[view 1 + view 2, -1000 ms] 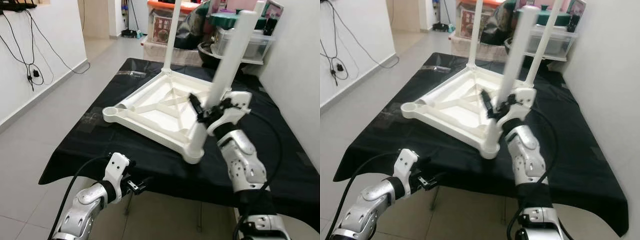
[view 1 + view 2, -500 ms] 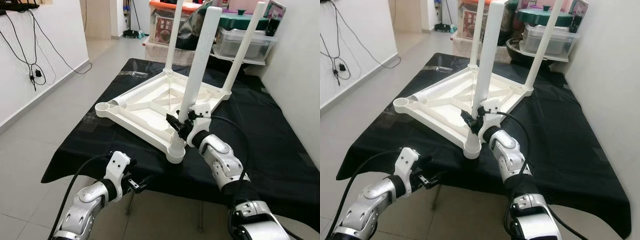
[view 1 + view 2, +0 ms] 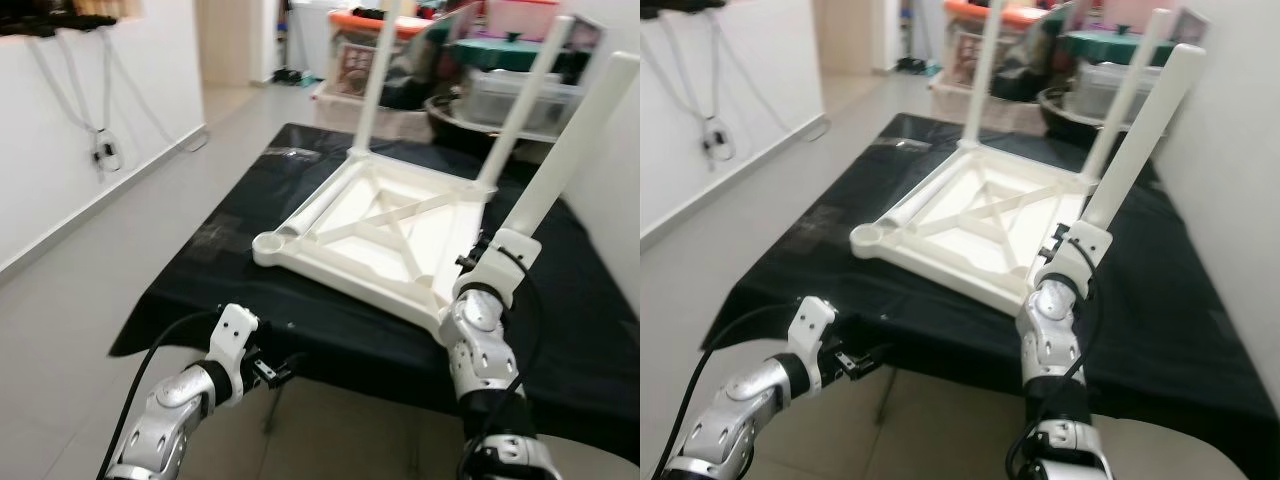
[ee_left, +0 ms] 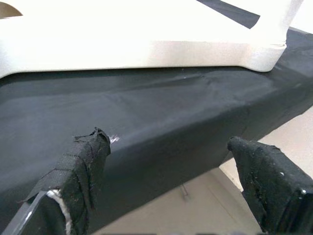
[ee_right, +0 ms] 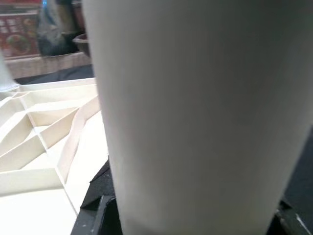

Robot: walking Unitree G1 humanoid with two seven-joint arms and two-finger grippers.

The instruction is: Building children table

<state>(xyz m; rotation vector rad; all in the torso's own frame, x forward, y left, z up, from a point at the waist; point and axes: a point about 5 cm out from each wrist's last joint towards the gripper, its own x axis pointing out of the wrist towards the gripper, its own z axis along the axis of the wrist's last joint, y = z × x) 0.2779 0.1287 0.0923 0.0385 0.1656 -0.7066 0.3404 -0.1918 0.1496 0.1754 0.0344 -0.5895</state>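
Upturned white tabletop [image 3: 375, 235] lying ribbed underside up on a black cloth [image 3: 300, 310] over a work table. Two white legs already upright in the far corners: far left leg [image 3: 368, 80] and far right leg [image 3: 520, 105], the far left one cut off at the top edge in the left eye view. Empty round socket [image 3: 268, 243] at the near left corner. Third leg [image 3: 575, 150] tilted up and to the right, lower end near the near right corner; that corner and the leg's foot hidden behind the right forearm, so seating in the socket impossible to judge. Right gripper [image 3: 478, 262] at the base of this leg, black fingers barely visible behind the white wrist housing; in the right wrist view, leg [image 5: 195, 117] pressed close against the lens with dark finger parts on either side, seemingly clasped, though exact finger spread hard to make out. Left gripper [image 4: 171, 161] low, just in front of the cloth's near edge, fingers [image 4: 83, 166] spread wide with nothing between them. Cluttered boxes and a storage bin [image 3: 510, 95] behind, blurred. Cables [image 3: 100, 150] hanging on the white wall at left.
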